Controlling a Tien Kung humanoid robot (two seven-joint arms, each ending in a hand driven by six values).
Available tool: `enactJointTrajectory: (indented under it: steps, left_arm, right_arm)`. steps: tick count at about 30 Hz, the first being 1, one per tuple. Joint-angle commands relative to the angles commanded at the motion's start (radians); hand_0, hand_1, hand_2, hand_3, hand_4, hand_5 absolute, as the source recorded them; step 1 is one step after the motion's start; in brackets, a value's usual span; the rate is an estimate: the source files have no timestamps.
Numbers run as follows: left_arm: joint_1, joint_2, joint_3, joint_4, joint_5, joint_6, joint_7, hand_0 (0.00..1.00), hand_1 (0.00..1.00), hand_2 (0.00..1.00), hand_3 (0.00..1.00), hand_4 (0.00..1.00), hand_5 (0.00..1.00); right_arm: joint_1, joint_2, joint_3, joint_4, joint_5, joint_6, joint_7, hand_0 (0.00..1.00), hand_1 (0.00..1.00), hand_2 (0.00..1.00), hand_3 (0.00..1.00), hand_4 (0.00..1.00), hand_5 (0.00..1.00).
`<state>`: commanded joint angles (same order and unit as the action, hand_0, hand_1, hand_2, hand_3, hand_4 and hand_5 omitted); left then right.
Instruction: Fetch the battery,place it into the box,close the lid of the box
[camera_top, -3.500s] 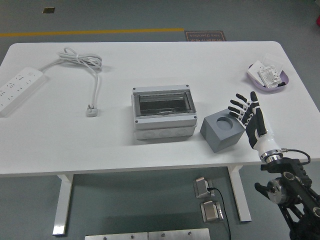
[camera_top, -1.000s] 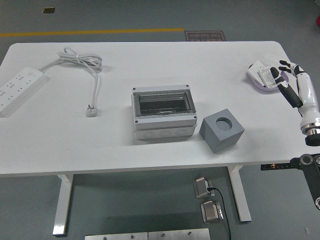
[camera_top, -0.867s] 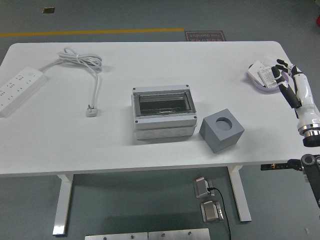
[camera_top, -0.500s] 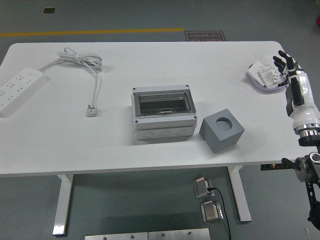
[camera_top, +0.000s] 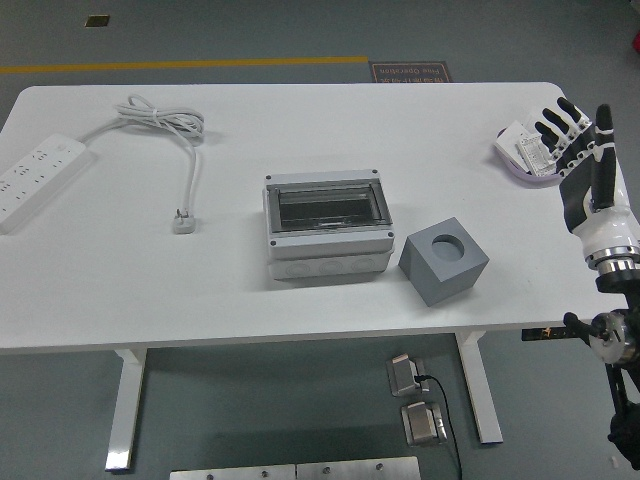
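1. Power strip (camera_top: 38, 173), white, at far left edge of table (camera_top: 300, 300), long axis slanting from near-left to far-right; socket markings too small to read.
2. White cord (camera_top: 165, 122) looped at far left, running toward near side, ending in plug (camera_top: 183, 222) lying flat.
3. Box (camera_top: 325, 225), grey, at table centre, long axis left to right; clear smoked lid (camera_top: 326, 206) lying flat over top; no legible label.
4. Grey cube (camera_top: 444, 260) just right of box, turned slightly askew, round hole in upper face.
5. Purple tray (camera_top: 532, 165) at far right, holding white packaged items (camera_top: 530, 148) with faint print, unreadable; cannot tell which of these is battery, nor its heading.
6. Right hand (camera_top: 577, 150) over right edge of table beside tray, palm side up, fingers (camera_top: 556, 120) spread apart and extended toward far left above tray contents, grasping nothing.
7. Floor beyond far edge: yellow line (camera_top: 180, 64) and dark mat (camera_top: 412, 72) with lettering too blurred to read.
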<state>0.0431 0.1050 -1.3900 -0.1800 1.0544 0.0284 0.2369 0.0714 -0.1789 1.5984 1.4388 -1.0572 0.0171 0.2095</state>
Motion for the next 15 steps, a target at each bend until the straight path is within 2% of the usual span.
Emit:
enactJointTrajectory:
  steps: [5, 6, 11, 12, 15]
  left_arm:
    - [0.001, -0.007, 0.001, 0.000, -0.005, 0.000, -0.004, 0.656, 0.644, 0.617, 0.643, 0.694, 0.268]
    - [0.001, -0.009, 0.002, 0.000, -0.006, 0.000, -0.005, 0.656, 0.644, 0.617, 0.643, 0.694, 0.269]
    - [0.003, -0.014, 0.005, 0.000, -0.009, -0.002, -0.009, 0.656, 0.644, 0.617, 0.643, 0.694, 0.269]
    - [0.003, -0.014, 0.005, 0.000, -0.010, -0.002, -0.009, 0.656, 0.644, 0.617, 0.644, 0.695, 0.269]
    - [0.004, -0.015, 0.007, 0.000, -0.012, -0.002, -0.010, 0.656, 0.644, 0.617, 0.644, 0.695, 0.269]
  right_arm:
    - [-0.002, 0.002, 0.007, 0.004, 0.004, -0.004, 0.001, 0.670, 0.732, 0.776, 0.828, 0.998, 0.998]
    - [-0.002, 0.001, 0.008, 0.006, -0.002, -0.004, 0.001, 0.331, 0.482, 0.650, 0.765, 0.998, 0.998]
    - [-0.002, 0.000, 0.004, 0.018, -0.020, -0.015, -0.003, 0.331, 0.482, 0.650, 0.765, 0.998, 0.998]
    - [-0.001, 0.001, 0.004, 0.021, -0.021, -0.017, -0.003, 0.165, 0.249, 0.283, 0.419, 0.989, 0.998]
    - [0.000, 0.001, 0.004, 0.027, -0.016, -0.029, -0.001, 0.165, 0.249, 0.283, 0.419, 0.989, 0.998]
